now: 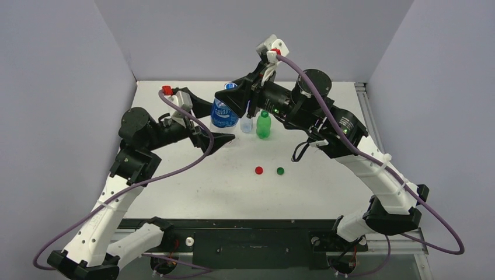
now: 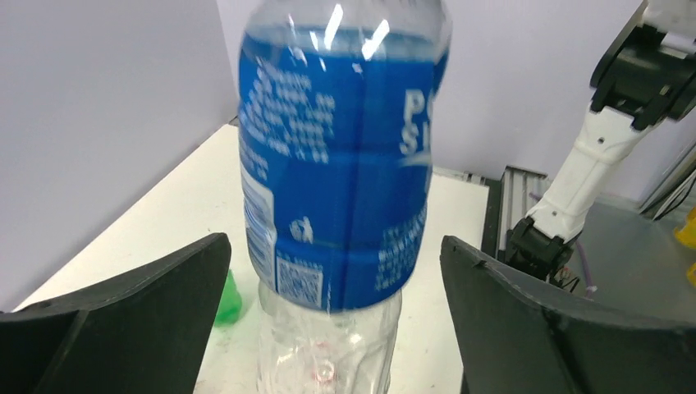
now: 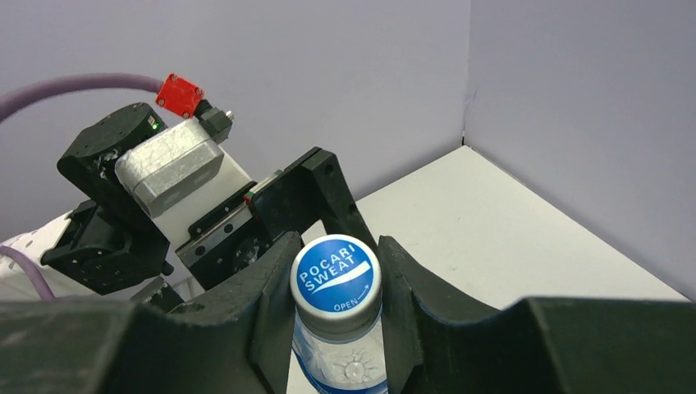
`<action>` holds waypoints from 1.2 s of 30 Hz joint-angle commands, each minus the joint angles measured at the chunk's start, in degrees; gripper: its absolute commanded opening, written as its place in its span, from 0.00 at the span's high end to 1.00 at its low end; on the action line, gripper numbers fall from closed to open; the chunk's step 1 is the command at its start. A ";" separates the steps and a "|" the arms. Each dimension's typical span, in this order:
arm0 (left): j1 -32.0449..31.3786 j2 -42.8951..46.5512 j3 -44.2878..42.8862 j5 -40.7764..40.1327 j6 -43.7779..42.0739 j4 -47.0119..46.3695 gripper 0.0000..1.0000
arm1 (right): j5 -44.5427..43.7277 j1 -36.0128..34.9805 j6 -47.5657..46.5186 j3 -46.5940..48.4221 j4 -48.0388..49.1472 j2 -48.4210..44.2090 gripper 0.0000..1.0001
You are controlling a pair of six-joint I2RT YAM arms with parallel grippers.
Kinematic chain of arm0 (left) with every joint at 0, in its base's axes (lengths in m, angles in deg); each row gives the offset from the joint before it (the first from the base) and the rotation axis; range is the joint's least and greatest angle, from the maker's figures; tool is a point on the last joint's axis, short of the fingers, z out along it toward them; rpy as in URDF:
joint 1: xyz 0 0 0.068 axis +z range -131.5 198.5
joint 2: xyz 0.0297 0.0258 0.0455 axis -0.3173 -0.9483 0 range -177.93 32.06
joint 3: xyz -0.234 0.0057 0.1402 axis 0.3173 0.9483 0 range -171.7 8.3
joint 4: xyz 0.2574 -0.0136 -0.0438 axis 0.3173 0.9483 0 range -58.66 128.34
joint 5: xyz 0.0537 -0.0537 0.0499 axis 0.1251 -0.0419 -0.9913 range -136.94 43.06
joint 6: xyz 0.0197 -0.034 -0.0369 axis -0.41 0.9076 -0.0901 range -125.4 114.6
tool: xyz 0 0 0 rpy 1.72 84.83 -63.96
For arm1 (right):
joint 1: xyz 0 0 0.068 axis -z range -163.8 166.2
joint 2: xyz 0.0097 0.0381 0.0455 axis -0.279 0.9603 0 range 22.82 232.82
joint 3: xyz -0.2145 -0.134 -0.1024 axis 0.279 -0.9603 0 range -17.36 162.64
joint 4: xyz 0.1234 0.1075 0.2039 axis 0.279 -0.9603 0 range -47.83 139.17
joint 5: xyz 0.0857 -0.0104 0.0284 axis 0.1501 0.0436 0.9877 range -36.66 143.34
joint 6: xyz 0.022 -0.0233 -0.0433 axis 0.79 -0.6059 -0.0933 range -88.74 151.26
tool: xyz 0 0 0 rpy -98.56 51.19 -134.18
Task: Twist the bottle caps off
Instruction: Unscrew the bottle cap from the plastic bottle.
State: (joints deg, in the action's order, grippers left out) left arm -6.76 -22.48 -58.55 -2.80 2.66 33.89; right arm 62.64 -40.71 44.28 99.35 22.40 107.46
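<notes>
The clear bottle with the blue label (image 1: 223, 114) is held in the air, high above the table. My left gripper (image 1: 211, 122) is open, with one finger on each side of this bottle (image 2: 336, 164) and a gap on both sides. My right gripper (image 1: 239, 98) comes from the side and is shut on its whitish-blue cap (image 3: 336, 275), the fingers (image 3: 271, 287) pressing both sides. A red cap (image 1: 258, 170) and a green cap (image 1: 280, 171) lie loose on the table. The green bottle (image 1: 264, 125) and the clear ribbed bottle (image 1: 247, 125) stand capless on the table. The red-white label bottle is out of view.
The grey back wall and side walls close in the white table (image 1: 192, 186). The left arm's wrist (image 3: 164, 164) sits close behind the blue bottle in the right wrist view. The right arm's base (image 2: 599, 139) shows at the right of the left wrist view.
</notes>
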 commanded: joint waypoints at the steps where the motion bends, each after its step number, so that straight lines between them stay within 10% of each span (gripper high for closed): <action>1: -0.23 0.86 -0.45 -0.15 10.31 -8.90 0.03 | 1.24 -1.31 -2.22 -1.74 2.73 -1.54 1.00; 5: -0.23 -0.96 -3.51 4.40 15.07 -12.69 0.01 | 2.72 -2.10 -3.29 -3.10 3.38 -1.88 1.00; 20: -0.32 -1.67 -3.75 14.02 11.57 -10.70 0.99 | 8.92 -2.21 -3.10 -4.78 6.07 -3.27 1.00; 27: -2.15 -3.24 -6.99 23.17 26.73 -17.26 1.00 | 40.48 3.36 9.45 -12.93 25.86 -6.46 1.00; 33: -4.34 -2.44 -7.72 22.98 27.32 -16.88 1.00 | 50.22 4.25 17.67 -13.40 34.99 -5.43 1.00; 36: -4.24 -2.22 -7.74 20.71 23.49 -14.46 1.00 | 43.16 4.98 7.90 -8.99 19.56 -5.40 0.64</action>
State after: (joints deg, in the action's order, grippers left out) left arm -11.13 -25.47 -64.36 17.01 28.47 19.55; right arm 103.43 -36.60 56.65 84.55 46.60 103.26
